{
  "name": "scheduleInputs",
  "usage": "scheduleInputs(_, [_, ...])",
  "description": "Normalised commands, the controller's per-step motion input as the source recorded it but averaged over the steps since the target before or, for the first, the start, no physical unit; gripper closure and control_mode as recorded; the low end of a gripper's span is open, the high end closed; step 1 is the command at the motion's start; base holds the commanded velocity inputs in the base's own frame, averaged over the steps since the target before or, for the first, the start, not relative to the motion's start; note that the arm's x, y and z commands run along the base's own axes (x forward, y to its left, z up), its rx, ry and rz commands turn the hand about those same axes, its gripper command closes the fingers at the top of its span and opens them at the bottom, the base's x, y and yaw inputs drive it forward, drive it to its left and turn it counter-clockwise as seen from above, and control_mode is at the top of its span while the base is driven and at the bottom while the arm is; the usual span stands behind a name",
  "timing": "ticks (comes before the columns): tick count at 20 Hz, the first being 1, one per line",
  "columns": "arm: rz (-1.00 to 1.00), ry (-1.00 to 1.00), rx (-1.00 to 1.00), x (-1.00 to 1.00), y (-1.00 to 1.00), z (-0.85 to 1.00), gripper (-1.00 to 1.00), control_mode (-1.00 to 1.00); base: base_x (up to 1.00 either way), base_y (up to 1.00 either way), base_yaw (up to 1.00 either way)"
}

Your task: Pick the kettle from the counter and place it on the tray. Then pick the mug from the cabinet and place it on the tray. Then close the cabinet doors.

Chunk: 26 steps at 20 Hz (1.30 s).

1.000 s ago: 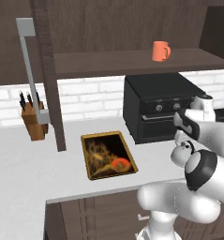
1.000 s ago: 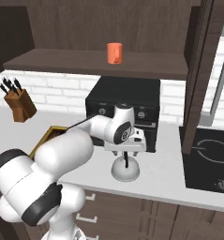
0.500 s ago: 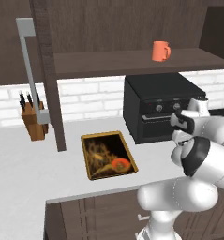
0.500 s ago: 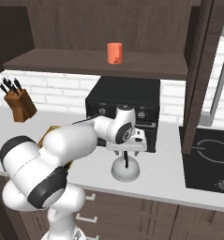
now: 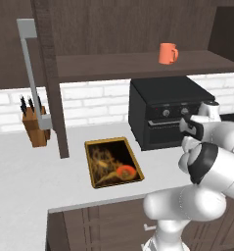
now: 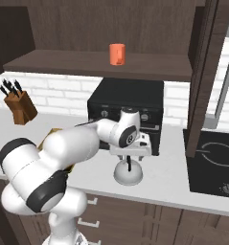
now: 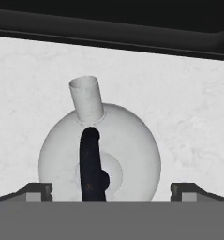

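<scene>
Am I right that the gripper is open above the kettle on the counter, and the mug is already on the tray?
Not quite. The mug is on the cabinet shelf, not on the tray, as the left base view shows. The rest holds: the gripper is open above the kettle, which sits on the counter.

1. White brick wall [image 5: 94,100] at the far side.
2. Black oven [image 5: 162,110] against it, right of centre.
3. Knife block [image 5: 35,128] far left.
4. Black hob [image 6: 214,167] at right.
5. Dark drawers [image 6: 135,225] nearest.
</scene>
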Motion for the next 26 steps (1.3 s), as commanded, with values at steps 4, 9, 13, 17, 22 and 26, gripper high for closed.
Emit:
scheduleInputs(4, [-0.01,0.00,-0.01,-0.03,0.01,-0.10,-1.00,-1.00,0.00,0.00,0.00])
scheduleInputs(9, [0.00,-0.01,0.00,-0.01,0.05,-0.08,1.00,-1.00,0.00,0.00,0.00])
scheduleInputs(13, [0.00,-0.03,-0.02,-0.19,0.04,0.00,1.00,-1.00,0.00,0.00,0.00])
scheduleInputs(17, [0.00,-0.06,-0.04,-0.22,0.17,0.00,1.00,-1.00,0.00,0.00,0.00])
scheduleInputs(22, [0.00,-0.09,-0.03,-0.23,0.33,0.07,1.00,-1.00,0.00,0.00,0.00])
scheduleInputs(26, [0.00,-0.07,0.00,-0.29,0.37,0.16,1.00,-1.00,0.00,0.00,0.00])
